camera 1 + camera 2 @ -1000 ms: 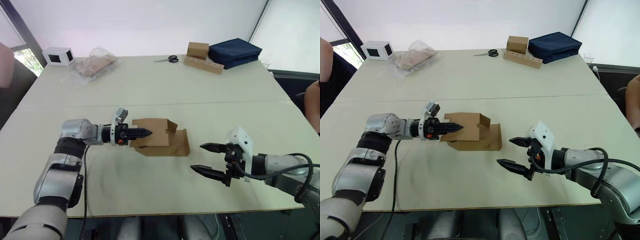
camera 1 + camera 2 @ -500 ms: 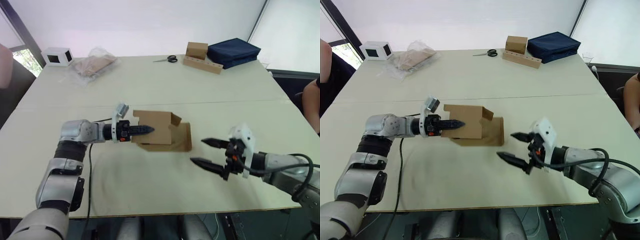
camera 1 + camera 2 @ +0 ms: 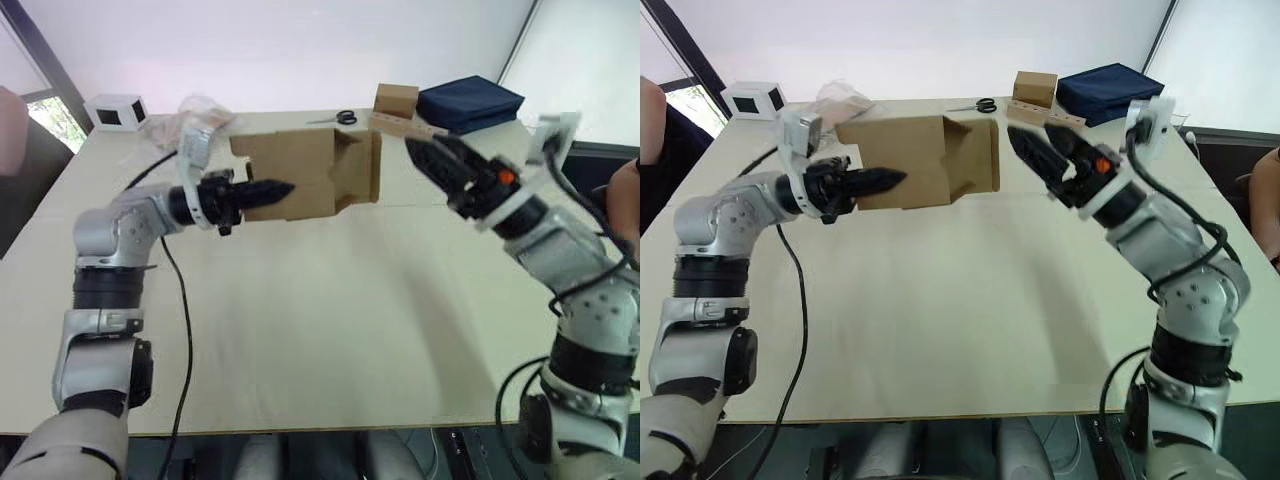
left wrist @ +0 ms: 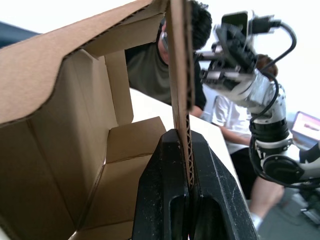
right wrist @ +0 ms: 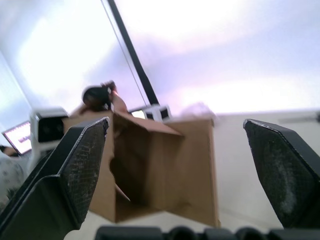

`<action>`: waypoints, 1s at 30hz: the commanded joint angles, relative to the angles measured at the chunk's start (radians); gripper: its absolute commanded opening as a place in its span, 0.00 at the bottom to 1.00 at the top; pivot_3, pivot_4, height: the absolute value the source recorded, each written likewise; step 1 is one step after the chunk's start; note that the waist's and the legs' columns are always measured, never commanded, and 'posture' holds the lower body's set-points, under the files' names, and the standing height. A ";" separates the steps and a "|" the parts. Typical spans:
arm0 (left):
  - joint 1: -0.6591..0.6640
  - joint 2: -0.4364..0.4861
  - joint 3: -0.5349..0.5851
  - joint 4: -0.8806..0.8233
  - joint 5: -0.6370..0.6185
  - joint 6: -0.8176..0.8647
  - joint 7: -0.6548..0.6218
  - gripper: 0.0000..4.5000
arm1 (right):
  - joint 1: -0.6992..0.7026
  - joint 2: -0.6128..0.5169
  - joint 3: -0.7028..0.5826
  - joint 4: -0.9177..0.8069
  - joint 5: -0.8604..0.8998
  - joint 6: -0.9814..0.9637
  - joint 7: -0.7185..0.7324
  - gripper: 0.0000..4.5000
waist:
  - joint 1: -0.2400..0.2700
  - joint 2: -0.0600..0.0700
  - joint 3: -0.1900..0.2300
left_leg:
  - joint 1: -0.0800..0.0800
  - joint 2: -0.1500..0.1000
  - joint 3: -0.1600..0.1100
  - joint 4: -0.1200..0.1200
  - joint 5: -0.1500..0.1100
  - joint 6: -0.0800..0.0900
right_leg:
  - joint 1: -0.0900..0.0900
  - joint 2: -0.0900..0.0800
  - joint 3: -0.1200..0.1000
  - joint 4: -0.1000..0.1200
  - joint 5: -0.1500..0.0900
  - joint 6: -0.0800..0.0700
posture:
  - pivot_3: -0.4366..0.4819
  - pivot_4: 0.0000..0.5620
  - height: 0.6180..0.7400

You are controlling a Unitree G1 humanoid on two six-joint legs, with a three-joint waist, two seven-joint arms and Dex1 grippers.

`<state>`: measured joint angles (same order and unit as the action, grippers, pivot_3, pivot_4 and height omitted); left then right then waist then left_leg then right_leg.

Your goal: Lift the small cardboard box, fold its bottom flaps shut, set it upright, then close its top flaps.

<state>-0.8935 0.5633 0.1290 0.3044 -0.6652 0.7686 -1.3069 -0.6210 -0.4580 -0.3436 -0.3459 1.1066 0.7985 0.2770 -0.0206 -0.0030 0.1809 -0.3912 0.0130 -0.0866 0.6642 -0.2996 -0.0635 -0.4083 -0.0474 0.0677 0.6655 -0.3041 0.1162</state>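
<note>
The small cardboard box was held in the air above the bench, in the upper middle of the left eye view, lying on its side with one open end turned toward the right of the frame. The left end effector was clamped shut on one wall of the box: in the left wrist view its two black fingers were pressed together with the corrugated edge caught between them, and the hollow inside of the box with its inner flaps was seen beside them. The right end effector was raised near the open end of the box, in the upper right of the head views, with its fingers spread wide and nothing between them; it was just beside the flaps, and no contact could be made out. In the right wrist view the box was framed between the two parted fingers. At the far edge of the bench, along the top of the frame, a white box, a plastic bag, scissors and a dark blue bag were seen.
</note>
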 commanded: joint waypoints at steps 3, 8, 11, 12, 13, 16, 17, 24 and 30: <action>-0.020 0.013 0.031 -0.017 -0.024 -0.026 -0.005 0.00 | -0.046 0.033 0.079 0.022 -0.084 -0.067 0.027 0.56 | -0.003 0.000 0.000 | 0.000 0.000 0.000 0.000 0.000 0.001 | 0.000 0.000 0.000 0.001 0.000 0.000 | 0.48 0.27 1.00; 0.011 0.016 0.020 -0.057 -0.006 -0.059 0.007 0.00 | -0.084 0.065 0.127 0.067 -0.151 -0.119 0.066 0.08 | -0.017 0.000 0.000 | 0.000 0.000 0.000 0.000 0.000 0.001 | -0.001 0.000 0.000 0.001 0.000 0.000 | 0.48 0.27 1.00; 0.028 0.018 0.030 -0.089 -0.020 -0.053 0.022 0.00 | -0.110 0.076 0.138 0.103 -0.169 -0.130 0.084 0.01 | -0.026 0.000 0.000 | 0.000 0.000 0.000 0.000 0.000 0.000 | -0.001 0.000 0.000 0.001 0.000 0.000 | 0.48 0.27 1.00; 0.036 0.019 0.033 -0.104 -0.026 -0.049 0.026 0.00 | -0.119 0.077 0.143 0.111 -0.172 -0.127 0.088 0.01 | -0.027 0.000 0.000 | 0.000 0.000 0.000 0.000 0.000 0.000 | -0.001 0.000 0.000 0.001 0.000 0.000 | 0.48 0.27 1.00; 0.042 0.020 0.035 -0.116 -0.031 -0.045 0.030 0.00 | -0.128 0.078 0.147 0.118 -0.174 -0.123 0.093 0.01 | -0.027 0.000 0.000 | 0.000 0.000 0.000 0.000 0.000 0.000 | -0.001 0.000 0.000 0.001 0.000 0.000 | 0.48 0.27 1.00; 0.055 0.019 0.045 -0.152 -0.050 -0.033 0.048 0.00 | -0.151 0.085 0.159 0.125 -0.178 -0.112 0.100 0.01 | -0.028 0.000 0.000 | 0.000 0.000 0.000 0.000 0.000 0.000 | -0.001 0.000 0.000 0.001 0.000 0.000 | 0.48 0.27 1.00; 0.059 0.019 0.047 -0.160 -0.056 -0.031 0.053 0.00 | -0.158 0.089 0.165 0.127 -0.181 -0.110 0.101 0.01 | -0.028 0.000 0.000 | 0.000 0.000 0.000 0.000 0.000 0.000 | -0.001 0.000 0.000 0.001 0.000 0.000 | 0.48 0.27 1.00; 0.061 0.016 0.038 -0.168 -0.073 -0.030 0.065 0.00 | -0.163 0.096 0.210 0.137 -0.210 -0.106 0.141 0.01 | -0.025 0.000 0.000 | 0.000 0.000 0.000 0.000 0.000 0.000 | -0.001 0.000 0.000 0.001 0.000 0.000 | 0.48 0.27 1.00; 0.055 0.010 0.029 -0.167 -0.089 -0.028 0.061 0.00 | -0.122 0.120 0.248 0.096 -0.230 -0.101 0.139 0.01 | -0.027 0.000 0.000 | 0.000 0.000 0.000 0.000 0.000 0.000 | -0.001 0.000 0.000 0.001 0.000 0.000 | 0.48 0.27 1.00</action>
<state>-0.8270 0.5682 0.1423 0.1575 -0.7314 0.7392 -1.2394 -0.7465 -0.3547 -0.1016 -0.1960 0.8757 0.7032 0.4166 -0.0474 -0.0027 0.1811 -0.3915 0.0129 -0.0868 0.6638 -0.2996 -0.0635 -0.4095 -0.0475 0.0680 0.6666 -0.3041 0.1162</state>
